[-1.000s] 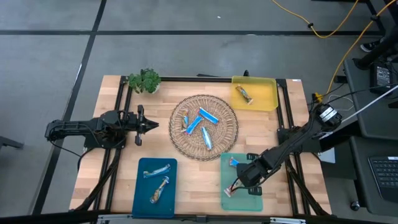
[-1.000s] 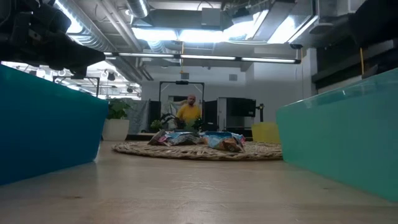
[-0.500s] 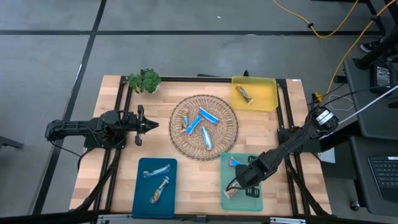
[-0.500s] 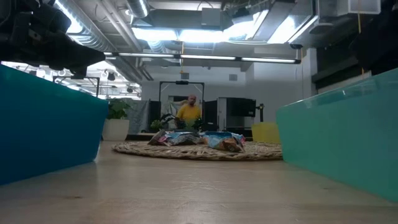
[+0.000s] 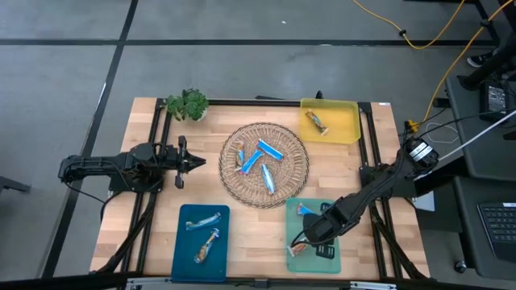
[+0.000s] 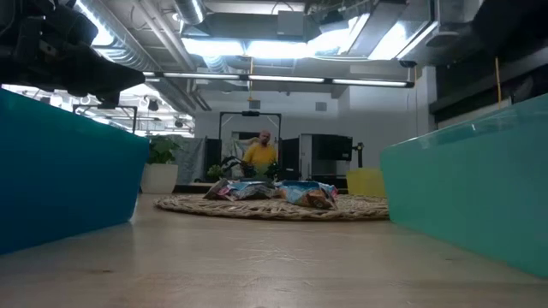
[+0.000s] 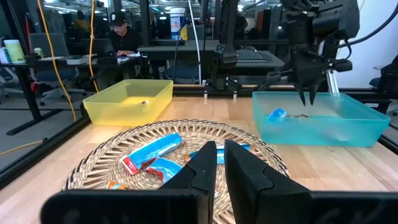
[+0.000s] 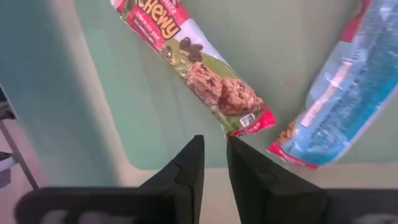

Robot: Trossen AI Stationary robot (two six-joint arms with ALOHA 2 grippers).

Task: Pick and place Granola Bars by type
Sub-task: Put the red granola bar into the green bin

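Several bright blue granola bars lie in the round wicker basket at the table's middle. One orange-brown bar lies in the yellow tray. Two silvery bars lie in the blue tray. In the green tray, a blue bar and a green-and-red bar lie flat on the floor. My right gripper hangs partly open over that tray, pointing down, touching neither bar. My left gripper waits shut, left of the basket.
A leafy green sprig stands at the far left corner. The trays' walls rise at the near edge, with bare wood between them. A person in yellow sits in the room beyond the table.
My right gripper has shifted slightly toward the table's near edge over the green tray.
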